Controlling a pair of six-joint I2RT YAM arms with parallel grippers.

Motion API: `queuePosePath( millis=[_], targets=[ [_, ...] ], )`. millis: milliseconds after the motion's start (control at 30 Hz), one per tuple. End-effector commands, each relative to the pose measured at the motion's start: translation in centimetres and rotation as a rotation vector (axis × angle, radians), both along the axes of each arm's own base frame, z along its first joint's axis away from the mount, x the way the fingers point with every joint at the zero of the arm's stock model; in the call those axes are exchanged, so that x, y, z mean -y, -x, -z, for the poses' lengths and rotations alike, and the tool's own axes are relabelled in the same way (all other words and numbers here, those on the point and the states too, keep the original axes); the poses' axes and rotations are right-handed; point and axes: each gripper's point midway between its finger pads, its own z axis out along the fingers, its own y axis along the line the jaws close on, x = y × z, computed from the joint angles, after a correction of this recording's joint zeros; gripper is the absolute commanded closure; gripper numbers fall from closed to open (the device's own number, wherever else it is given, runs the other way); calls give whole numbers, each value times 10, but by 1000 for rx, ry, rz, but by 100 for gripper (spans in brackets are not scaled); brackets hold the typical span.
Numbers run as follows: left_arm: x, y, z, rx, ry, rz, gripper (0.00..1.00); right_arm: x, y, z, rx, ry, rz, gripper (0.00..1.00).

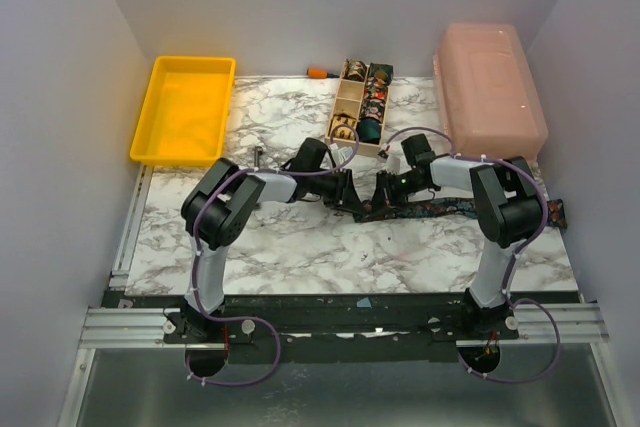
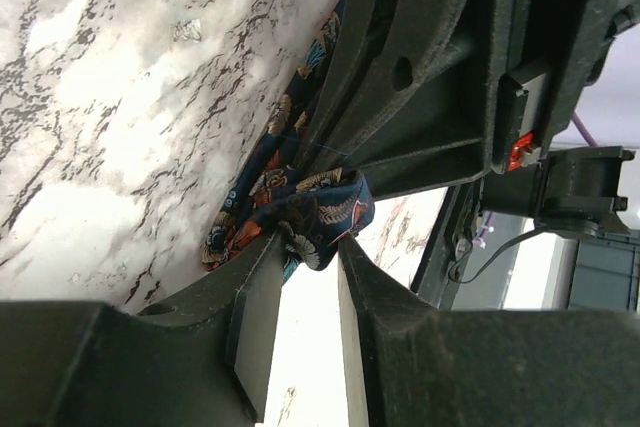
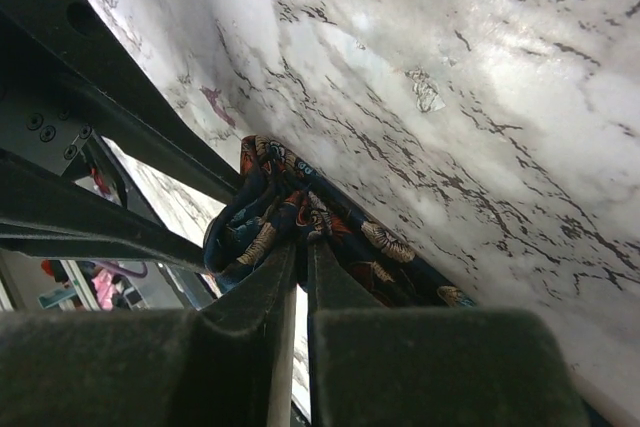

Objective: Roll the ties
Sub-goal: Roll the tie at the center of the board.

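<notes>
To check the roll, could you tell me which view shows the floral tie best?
The right wrist view: the floral tie shows its bunched end and trailing strip, close up. Left wrist shows the bunch and only part of the strip; top shows a thin, half-hidden strip.

Bright, even light from above. Glare whitens the table [image 3: 500,97] in wrist views; the near fingers [image 3: 250,295] are dark and blurred.

The tie [image 1: 450,209] lies on the table [image 1: 300,247], before the compartment box [image 1: 351,97].
</notes>
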Motion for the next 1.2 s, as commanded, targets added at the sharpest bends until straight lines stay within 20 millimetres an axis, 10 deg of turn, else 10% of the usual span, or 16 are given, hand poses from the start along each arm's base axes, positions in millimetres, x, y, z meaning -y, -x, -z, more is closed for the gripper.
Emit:
queuePosePath(
  millis=[0,233,533,800,1167],
  targets=[
    [-20,2,50,-33,-196,-38,71,23,-5,25,35,190,24,89],
    [-15,2,0,168,-52,19,41,32,0,38,20,244,4,100],
    [-36,-2,-39,663,21,21,28,48,9,56,16,324,-67,100],
    [-53,-5,-14,933,-55,96,30,53,17,64,-7,344,-120,100],
    [-20,6,-1,1079,11,329,34,51,13,64,-12,335,-124,100]
  ],
)
